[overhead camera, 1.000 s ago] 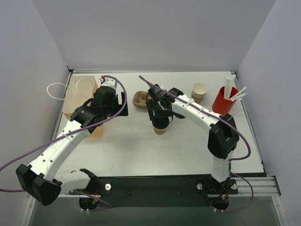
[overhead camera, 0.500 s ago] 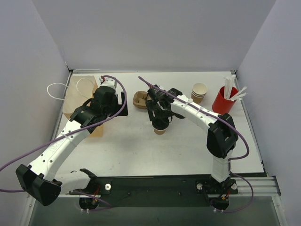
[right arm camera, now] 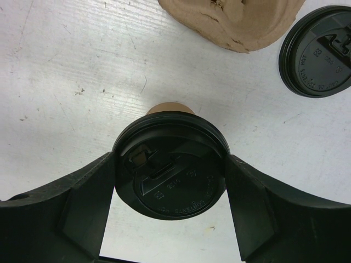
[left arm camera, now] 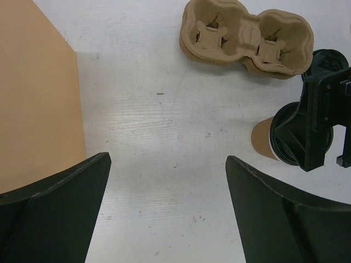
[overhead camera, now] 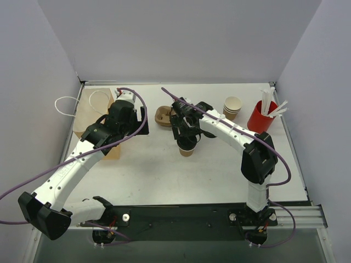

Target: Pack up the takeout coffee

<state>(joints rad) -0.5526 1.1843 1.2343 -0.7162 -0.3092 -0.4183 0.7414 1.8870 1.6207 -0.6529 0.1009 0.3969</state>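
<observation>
The takeout coffee (overhead camera: 186,151) is a small tan paper cup standing on the table with a black lid (right arm camera: 170,175) on top; its tan side (left arm camera: 262,141) shows in the left wrist view. My right gripper (right arm camera: 170,171) is shut on the lid's rim from above, one finger pressed on each side. The brown pulp carrier (overhead camera: 163,115) lies just behind and left of the cup, both slots (left arm camera: 247,38) empty. My left gripper (left arm camera: 167,181) hangs wide open over bare table, between the paper bag and the cup, holding nothing.
A tan paper bag (overhead camera: 93,118) with white handles lies at the left, partly under the left arm. A loose black lid (right arm camera: 321,52) rests beside the carrier. A stack of paper cups (overhead camera: 232,107) and a red cup with white straws (overhead camera: 261,116) stand at the back right.
</observation>
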